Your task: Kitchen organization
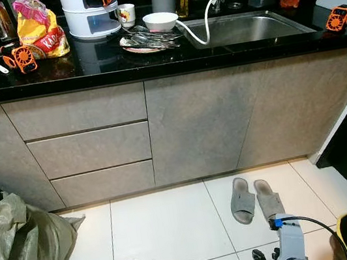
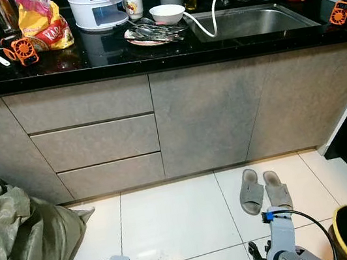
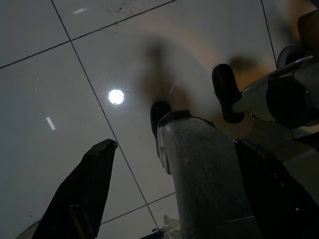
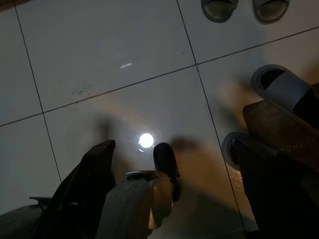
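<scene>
Organization not yet begun by appearance: the plate of cutlery (image 1: 146, 40), white bowl (image 1: 161, 21) and snack bag (image 1: 40, 27) sit loose on the bench (image 1: 150, 64), while left gripper (image 3: 172, 199) and right gripper (image 4: 172, 199) hang over the floor (image 1: 169, 226), jaws released, grasping nothing

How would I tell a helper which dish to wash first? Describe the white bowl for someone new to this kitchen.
Start at the steel sink set in the black countertop. Just left of its rim sits a plate heaped with cutlery. The white bowl behind it is the only deep, plain white dish there.
</scene>
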Motion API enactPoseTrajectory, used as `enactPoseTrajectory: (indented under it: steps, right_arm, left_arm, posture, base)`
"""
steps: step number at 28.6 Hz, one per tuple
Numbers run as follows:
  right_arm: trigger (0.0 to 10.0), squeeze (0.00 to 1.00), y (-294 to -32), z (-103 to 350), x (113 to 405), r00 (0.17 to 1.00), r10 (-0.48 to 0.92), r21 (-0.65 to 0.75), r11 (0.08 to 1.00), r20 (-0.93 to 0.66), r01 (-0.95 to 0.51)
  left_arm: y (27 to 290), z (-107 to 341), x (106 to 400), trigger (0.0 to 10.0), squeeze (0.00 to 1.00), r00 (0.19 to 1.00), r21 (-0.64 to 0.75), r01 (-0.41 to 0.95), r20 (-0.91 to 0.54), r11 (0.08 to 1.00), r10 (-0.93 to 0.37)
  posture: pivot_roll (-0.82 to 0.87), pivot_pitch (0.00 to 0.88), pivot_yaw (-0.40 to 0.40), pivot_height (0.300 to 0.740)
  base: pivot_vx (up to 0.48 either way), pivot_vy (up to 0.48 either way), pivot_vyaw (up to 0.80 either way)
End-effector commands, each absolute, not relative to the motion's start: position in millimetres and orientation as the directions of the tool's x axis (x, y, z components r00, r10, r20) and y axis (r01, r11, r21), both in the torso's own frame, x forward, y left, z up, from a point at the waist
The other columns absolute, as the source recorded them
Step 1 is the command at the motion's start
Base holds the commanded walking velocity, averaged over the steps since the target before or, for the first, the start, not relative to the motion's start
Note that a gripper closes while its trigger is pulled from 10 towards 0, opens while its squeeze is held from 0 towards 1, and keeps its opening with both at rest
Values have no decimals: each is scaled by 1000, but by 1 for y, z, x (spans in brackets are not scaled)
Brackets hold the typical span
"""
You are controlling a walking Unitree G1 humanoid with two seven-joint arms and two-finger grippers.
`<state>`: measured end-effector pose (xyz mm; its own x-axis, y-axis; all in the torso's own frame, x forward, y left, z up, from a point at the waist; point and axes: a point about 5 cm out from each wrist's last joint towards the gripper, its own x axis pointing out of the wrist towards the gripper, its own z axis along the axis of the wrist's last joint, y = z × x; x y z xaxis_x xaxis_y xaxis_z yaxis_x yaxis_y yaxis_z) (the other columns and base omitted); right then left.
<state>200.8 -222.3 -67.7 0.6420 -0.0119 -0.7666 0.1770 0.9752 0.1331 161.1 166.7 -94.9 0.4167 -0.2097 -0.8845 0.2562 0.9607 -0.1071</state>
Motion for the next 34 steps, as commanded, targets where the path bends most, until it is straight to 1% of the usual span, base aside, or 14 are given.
enactPoseTrajectory:
  steps: [1, 11, 19, 34]
  right_arm:
    - [10000, 0, -222, -68, 200, 645, -16, 142, 971, -764, 192]
    - [10000, 0, -222, -68, 200, 643, -10, 142, 972, -766, 185]
    - [10000, 0, -221, -68, 200, 642, -6, 142, 974, -767, 179]
    - [10000, 0, -220, -68, 200, 643, -3, 144, 974, -766, 176]
  left_arm:
    - [166, -96, 158, 10000, 0, 409, -108, 254, -889, 961, -208]
    - [165, -96, 158, 10000, 0, 412, -117, 253, -885, 960, -217]
    - [166, -97, 157, 10000, 0, 406, -121, 263, -886, 957, -223]
    - [166, -97, 155, 10000, 0, 400, -124, 272, -887, 954, -229]
  posture:
    - [-43, 10, -55, 740]
    - [-31, 6, -66, 740]
    - [-29, 1, -64, 740]
    - [-29, 4, -61, 740]
  base:
    - [0, 0, 0]
    - [0, 0, 0]
    - [328, 0, 0]
    - [439, 0, 0]
